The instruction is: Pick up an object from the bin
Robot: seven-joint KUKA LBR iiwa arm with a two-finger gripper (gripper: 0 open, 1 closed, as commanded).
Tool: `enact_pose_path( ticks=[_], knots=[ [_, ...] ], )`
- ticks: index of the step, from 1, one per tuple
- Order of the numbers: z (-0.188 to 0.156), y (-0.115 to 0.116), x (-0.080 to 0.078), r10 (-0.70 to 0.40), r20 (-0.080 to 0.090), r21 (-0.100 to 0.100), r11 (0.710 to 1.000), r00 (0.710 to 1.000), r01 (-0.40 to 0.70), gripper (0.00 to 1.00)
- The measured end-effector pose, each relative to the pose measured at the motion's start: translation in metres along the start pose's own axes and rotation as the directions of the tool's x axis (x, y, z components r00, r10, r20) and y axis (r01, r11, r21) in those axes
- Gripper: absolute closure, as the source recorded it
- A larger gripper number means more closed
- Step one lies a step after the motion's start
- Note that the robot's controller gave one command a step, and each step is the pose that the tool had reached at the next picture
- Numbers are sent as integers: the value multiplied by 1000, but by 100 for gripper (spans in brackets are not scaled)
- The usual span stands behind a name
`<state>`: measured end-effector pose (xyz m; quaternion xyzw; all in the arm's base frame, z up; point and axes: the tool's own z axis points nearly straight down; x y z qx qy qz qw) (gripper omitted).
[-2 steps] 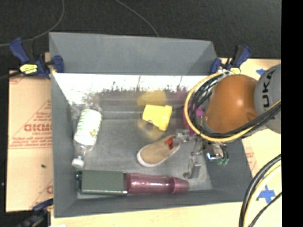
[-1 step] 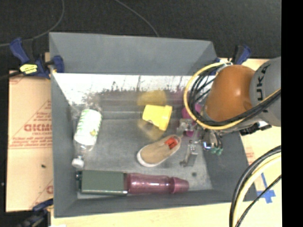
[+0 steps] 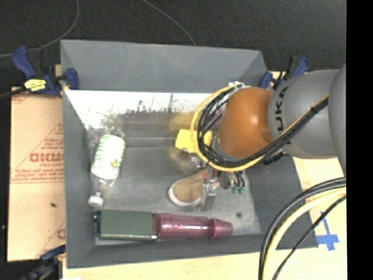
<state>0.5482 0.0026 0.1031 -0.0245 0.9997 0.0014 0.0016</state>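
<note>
My gripper (image 3: 210, 192) reaches down near the bin's middle, under the arm's orange cover. It is at the right edge of a tan, shallow, bowl-like thing with a pale rim (image 3: 183, 192), touching or just above it. A yellow block (image 3: 187, 140) lies just behind, partly hidden by the cover and cables. Along the bin's front wall lies a maroon cylinder (image 3: 192, 227), a little in front of the gripper.
A dark grey-green flat box (image 3: 125, 224) lies end to end with the maroon cylinder at the front left. A clear plastic bottle with a green-and-white label (image 3: 106, 159) lies by the left wall. The arm and cables cover the bin's right side.
</note>
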Motion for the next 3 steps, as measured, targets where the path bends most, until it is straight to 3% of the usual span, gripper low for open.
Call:
enact_pose_path(
  ticks=[1, 2, 3],
  knots=[
    [33, -11, -8, 137, 11, 1, 991, 991, -137, 100],
    [33, -11, -8, 137, 11, 1, 991, 991, -137, 100],
    [-31, -6, -5, 112, 7, 3, 994, 994, -113, 100]
  ],
)
